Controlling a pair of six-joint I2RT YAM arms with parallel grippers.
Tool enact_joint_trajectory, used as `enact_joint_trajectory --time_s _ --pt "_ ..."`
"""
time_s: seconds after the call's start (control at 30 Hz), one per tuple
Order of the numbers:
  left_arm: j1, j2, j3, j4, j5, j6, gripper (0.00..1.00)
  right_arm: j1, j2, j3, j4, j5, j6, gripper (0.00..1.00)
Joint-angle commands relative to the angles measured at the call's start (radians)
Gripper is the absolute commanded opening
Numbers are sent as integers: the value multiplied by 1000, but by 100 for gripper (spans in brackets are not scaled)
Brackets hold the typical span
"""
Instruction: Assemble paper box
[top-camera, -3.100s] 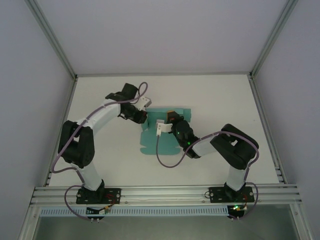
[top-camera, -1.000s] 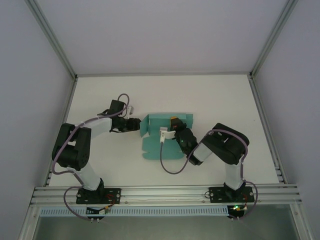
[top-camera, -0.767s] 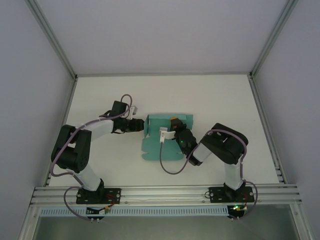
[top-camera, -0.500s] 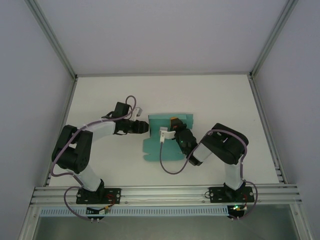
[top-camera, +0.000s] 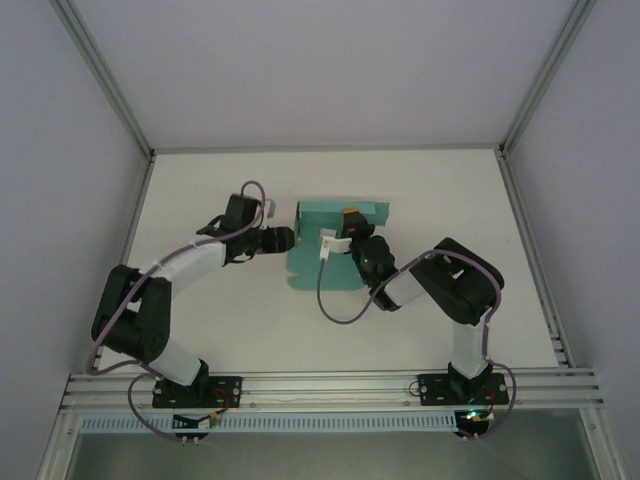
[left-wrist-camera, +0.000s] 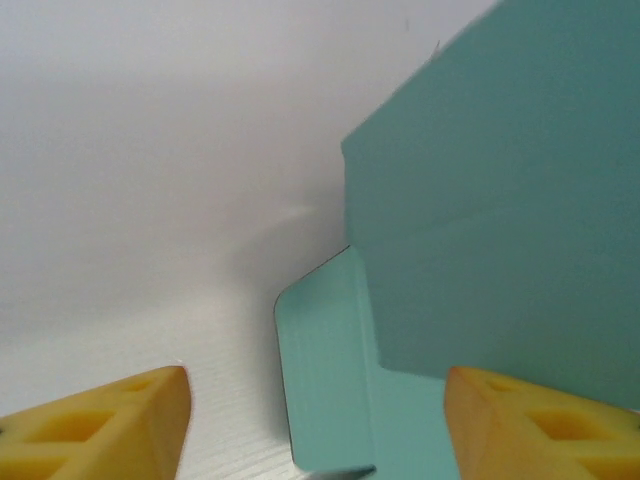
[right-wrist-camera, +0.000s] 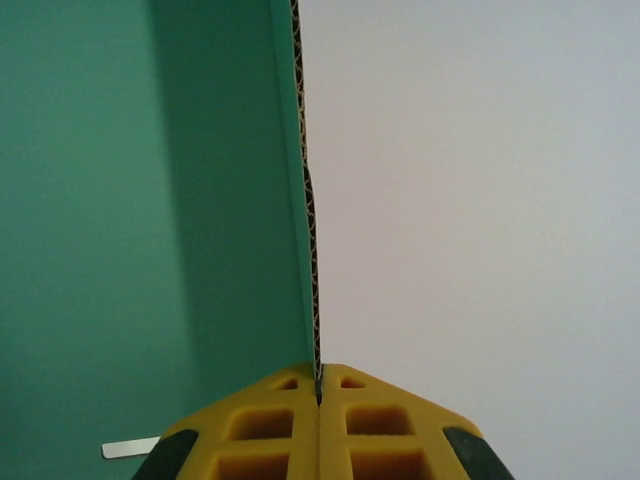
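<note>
The left tool (left-wrist-camera: 330, 420), fingers spread and gripping nothing, points at the left end of the teal paper box (top-camera: 308, 268) on the white surface (top-camera: 200, 190). A rounded flap (left-wrist-camera: 325, 370) lies flat just ahead between its fingertips, and a raised panel (left-wrist-camera: 500, 220) stands ahead to its right. The right tool (right-wrist-camera: 319, 400) is clenched on the edge of an upright wall (right-wrist-camera: 300, 150), so the left, nearer the loose flap, looks the arm to fold it.

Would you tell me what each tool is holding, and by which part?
The right tool pinches the paper box by a panel's edge; the left tool is open and holds nothing.
</note>
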Motion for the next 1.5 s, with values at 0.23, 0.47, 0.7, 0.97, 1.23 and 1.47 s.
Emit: enact_joint_trajectory --time_s 0.23,0.47,0.7,0.97,1.23,1.47 --pt "13 -2 196 -199 -137 23 75 -3 67 46 21 -40 0 0" --pt "37 154 310 -233 -56 252 67 -11 60 30 21 -57 4 0" --pt "96 263 419 -326 93 442 58 -14 66 18 21 -64 18 0" --pt "86 340 462 -367 256 553 13 -11 64 32 7 -31 88 0" --pt "47 341 430 -310 131 550 0 -1 -55 7 -222 2 292 55" --pt "-29 276 349 -244 -68 608 0 -2 -364 75 -1059 -85 745 100"
